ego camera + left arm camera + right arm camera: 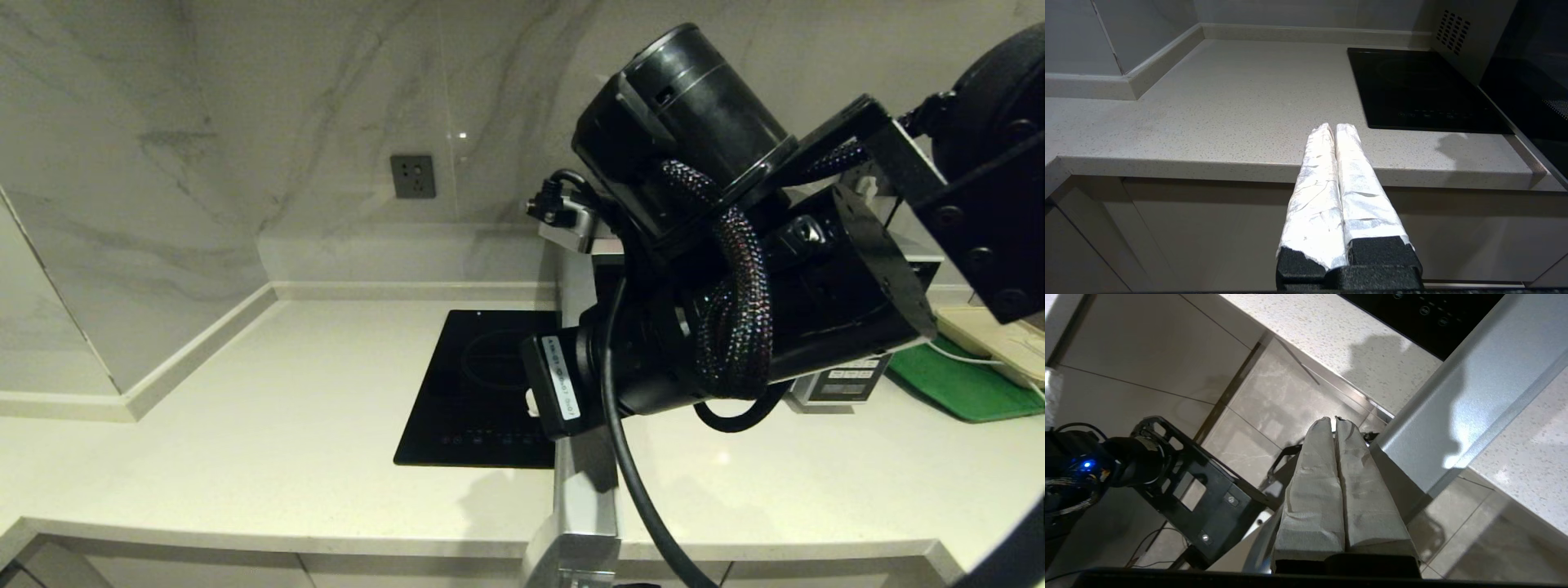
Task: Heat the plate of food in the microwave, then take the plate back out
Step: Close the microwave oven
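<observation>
Head view is mostly filled by the right arm (735, 269), a black mass of joints and braided cable raised in front of the microwave (845, 380), of which only a strip of keypad panel peeks out beneath the arm. The microwave's silver door (584, 490) stands swung open, seen edge-on and reaching out past the front lip of the pale speckled desk (245, 425). To the left of the door lies the flat black hob (482, 392), set into the desk, and on the marble wall behind sits a grey socket (412, 175). At the far right a green tray (963, 388) carries a beige container (992, 339). The plate of food shows in none of the views; where it sits cannot be told.

The left wrist view adds what the head view lacks: the left pincer (1333, 128), its two white-wrapped fingers pressed together with nothing between them, hovering off the desk's front edge, well left of the hob, with the microwave's vented side wall (1453, 32) beyond.

The right wrist view shows the right pincer (1333, 420), also clenched on nothing, pointing down toward the tiled floor (1290, 400) just beside the open door's outer end.
</observation>
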